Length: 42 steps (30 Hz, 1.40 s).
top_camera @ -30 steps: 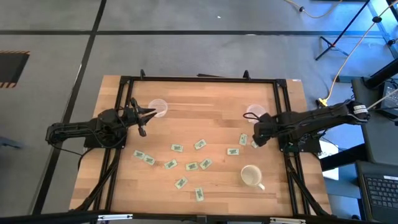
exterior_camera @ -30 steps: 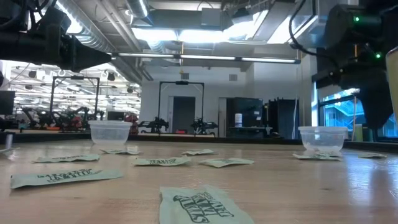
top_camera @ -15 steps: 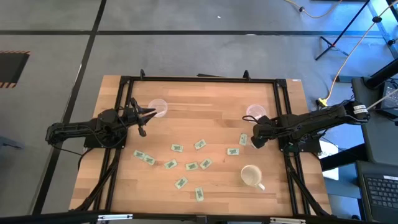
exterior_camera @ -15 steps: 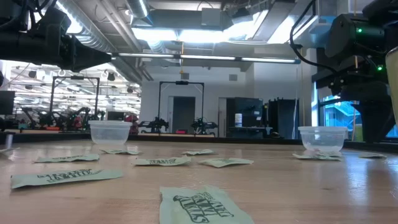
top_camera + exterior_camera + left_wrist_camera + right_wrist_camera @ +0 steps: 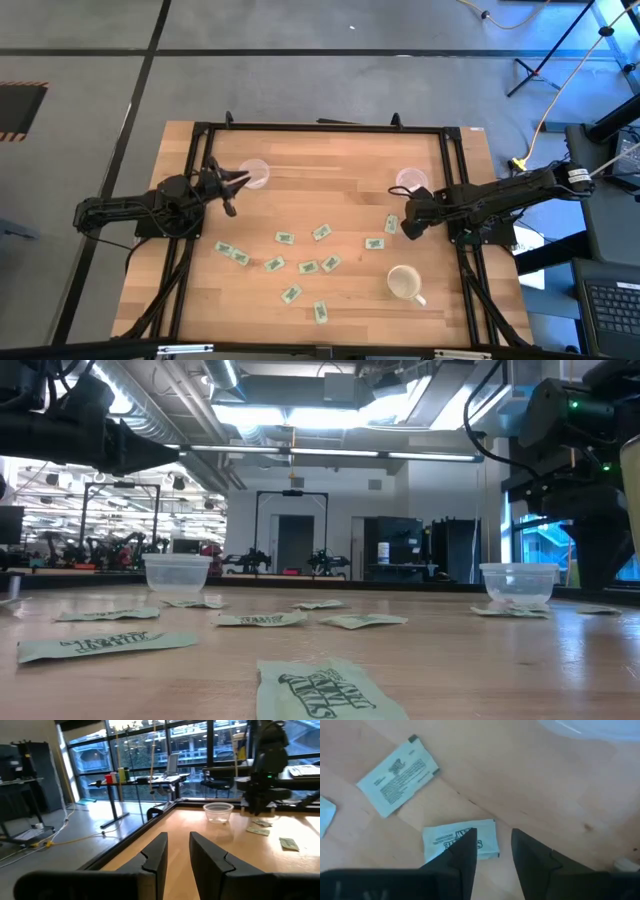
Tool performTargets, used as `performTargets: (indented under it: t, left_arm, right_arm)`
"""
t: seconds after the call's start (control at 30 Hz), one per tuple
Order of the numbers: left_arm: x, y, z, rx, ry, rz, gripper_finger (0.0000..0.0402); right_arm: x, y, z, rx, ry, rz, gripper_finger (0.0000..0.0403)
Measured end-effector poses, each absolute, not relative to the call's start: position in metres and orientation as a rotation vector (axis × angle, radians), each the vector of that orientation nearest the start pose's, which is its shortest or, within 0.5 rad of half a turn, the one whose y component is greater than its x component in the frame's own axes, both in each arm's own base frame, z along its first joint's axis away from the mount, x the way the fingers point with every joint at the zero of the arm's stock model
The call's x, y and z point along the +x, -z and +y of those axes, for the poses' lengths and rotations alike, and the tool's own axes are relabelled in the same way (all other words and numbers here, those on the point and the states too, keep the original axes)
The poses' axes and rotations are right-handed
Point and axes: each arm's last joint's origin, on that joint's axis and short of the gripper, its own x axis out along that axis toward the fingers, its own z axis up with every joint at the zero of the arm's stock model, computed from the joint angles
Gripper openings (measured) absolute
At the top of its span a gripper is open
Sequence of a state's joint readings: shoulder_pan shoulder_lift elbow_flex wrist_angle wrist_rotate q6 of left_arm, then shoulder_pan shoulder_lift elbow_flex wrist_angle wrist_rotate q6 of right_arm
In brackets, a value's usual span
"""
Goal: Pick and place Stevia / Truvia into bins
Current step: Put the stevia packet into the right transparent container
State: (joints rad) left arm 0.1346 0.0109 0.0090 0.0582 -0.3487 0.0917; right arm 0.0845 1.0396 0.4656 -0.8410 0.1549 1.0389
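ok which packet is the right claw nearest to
The Truvia packet lying flat just below the right claw, partly hidden by one finger. The other packet in the right wrist view lies farther out, tilted.

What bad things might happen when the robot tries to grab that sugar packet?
1. The packet under the right gripper lies flat on the wood, and one finger already overlaps it. The open fingers may slide over it or push it away instead of pinching it.
2. A second packet lies close by, so it might get nudged or picked up too.
3. The clear cup sits right beside the right gripper, so a quick lift might bump it.
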Motion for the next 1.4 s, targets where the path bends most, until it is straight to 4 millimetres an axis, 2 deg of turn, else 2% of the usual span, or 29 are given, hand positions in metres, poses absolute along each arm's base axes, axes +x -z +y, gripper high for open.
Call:
performTargets:
  t: [0.7,0.83,1.17,1.4]
  left_arm:
    - [0.094,-0.171,0.023,0.083,-0.496,-0.035,0.0075]
    - [0.094,-0.171,0.023,0.083,-0.496,-0.035,0.0075]
    - [0.094,-0.171,0.023,0.084,-0.495,-0.034,0.0075]
    - [0.094,-0.171,0.023,0.083,-0.495,-0.035,0.0075]
  right_arm:
    - [0.150,-0.129,0.010,0.680,0.824,1.403,0.0120]
    - [0.151,-0.129,0.010,0.687,0.817,1.402,0.0098]
    - [0.151,-0.129,0.011,0.708,0.817,1.401,0.0013]
    - [0.151,-0.129,0.010,0.696,0.818,1.400,0.0004]
